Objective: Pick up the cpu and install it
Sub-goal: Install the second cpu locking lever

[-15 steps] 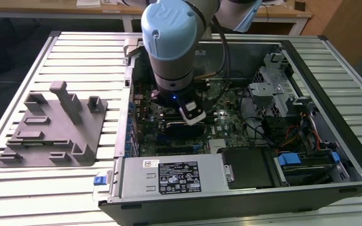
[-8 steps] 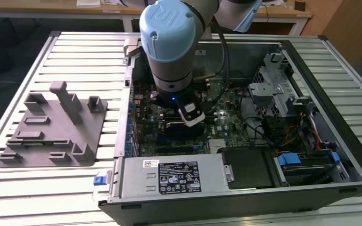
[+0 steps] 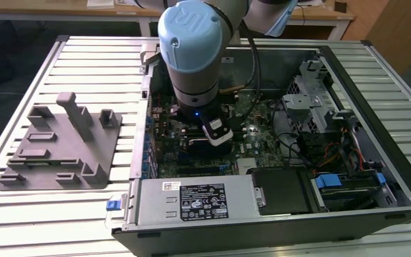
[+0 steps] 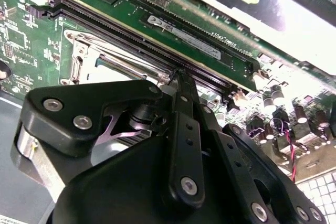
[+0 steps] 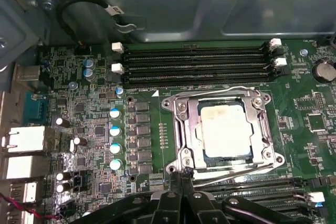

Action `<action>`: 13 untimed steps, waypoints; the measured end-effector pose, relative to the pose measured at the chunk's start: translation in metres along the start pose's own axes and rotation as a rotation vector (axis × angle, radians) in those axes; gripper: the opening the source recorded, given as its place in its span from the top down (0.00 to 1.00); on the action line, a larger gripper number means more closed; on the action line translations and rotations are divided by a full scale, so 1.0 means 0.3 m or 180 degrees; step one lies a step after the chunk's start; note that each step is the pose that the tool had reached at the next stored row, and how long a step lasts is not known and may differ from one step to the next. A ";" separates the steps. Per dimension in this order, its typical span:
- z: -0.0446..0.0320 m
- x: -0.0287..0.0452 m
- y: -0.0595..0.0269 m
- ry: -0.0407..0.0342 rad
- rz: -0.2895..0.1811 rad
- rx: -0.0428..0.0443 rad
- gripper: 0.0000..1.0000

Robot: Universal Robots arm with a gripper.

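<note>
Nearest in the exterior view is the open computer case (image 3: 263, 225) on the slatted desk (image 3: 20, 214), with the arm (image 3: 191, 59) reaching down over the motherboard (image 3: 256, 123); a grey fixture plate (image 3: 55, 144) lies well apart to that view's left.

From the second wrist view, the gripper (image 4: 178, 77) hangs just above the socket frame (image 4: 105, 56); I judge its jaws closed together, holding nothing.

From the first wrist view, the cpu (image 5: 226, 129) sits flat inside the socket (image 5: 220, 129), its pale top smeared. It looks light, stiff and thin, slippery on its metal face and fragile underneath, so I'd judge two opposite edges the only safe hold, kept level.
</note>
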State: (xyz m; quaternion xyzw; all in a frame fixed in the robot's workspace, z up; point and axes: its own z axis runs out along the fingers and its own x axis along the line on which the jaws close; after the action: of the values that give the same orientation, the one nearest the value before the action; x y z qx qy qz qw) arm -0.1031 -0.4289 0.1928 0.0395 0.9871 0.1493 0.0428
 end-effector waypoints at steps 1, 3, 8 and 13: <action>0.000 0.000 0.000 0.0000 0.0000 -0.0001 0.89; 0.000 0.000 -0.001 0.0000 0.0000 -0.0006 0.89; 0.002 0.003 -0.002 0.0003 0.0003 -0.0048 0.89; 0.006 0.005 -0.003 0.0007 0.0008 -0.0106 0.89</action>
State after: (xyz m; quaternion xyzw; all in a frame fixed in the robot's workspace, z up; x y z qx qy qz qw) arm -0.1046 -0.4291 0.1909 0.0400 0.9844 0.1658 0.0422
